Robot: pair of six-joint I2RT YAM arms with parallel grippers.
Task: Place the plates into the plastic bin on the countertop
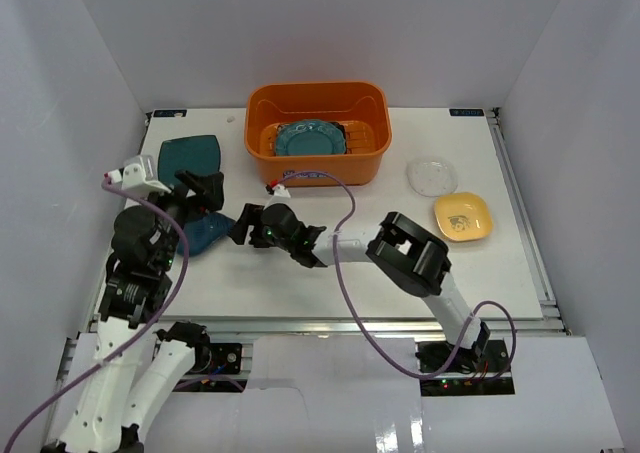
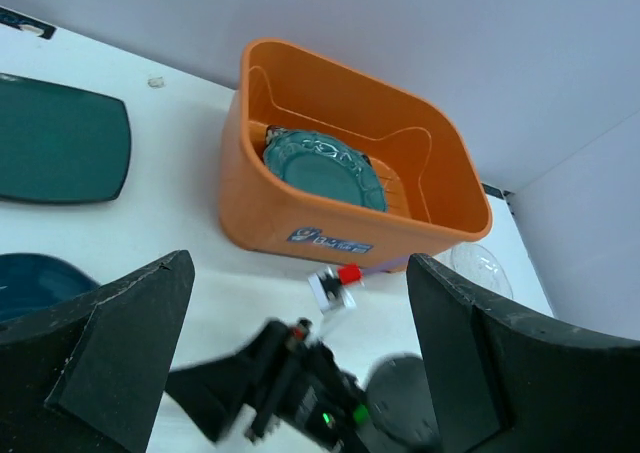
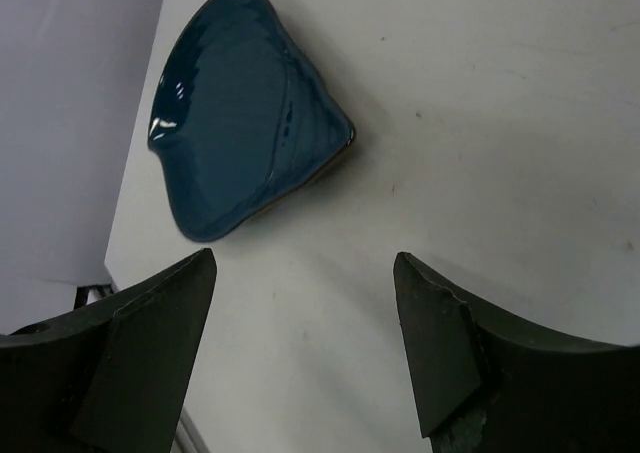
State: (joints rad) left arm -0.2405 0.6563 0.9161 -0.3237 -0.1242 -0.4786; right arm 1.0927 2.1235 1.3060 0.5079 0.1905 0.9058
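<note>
Teal scalloped plate (image 1: 310,138) lies inside the orange bin (image 1: 365,160); a dark blue dish (image 3: 240,113) rests on the white countertop (image 1: 300,288) just ahead of the right gripper (image 3: 305,343), whose jaws stand spread and empty; the left gripper (image 2: 300,263) gapes wide too

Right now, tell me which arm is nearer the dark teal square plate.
Left arm: jaws at the plate's near corner. Right arm: jaws farther, beside the blue plate.

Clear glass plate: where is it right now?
Top view: the clear glass plate lies on the right side of the countertop, just right of the orange bin and just beyond the yellow plate.
</note>
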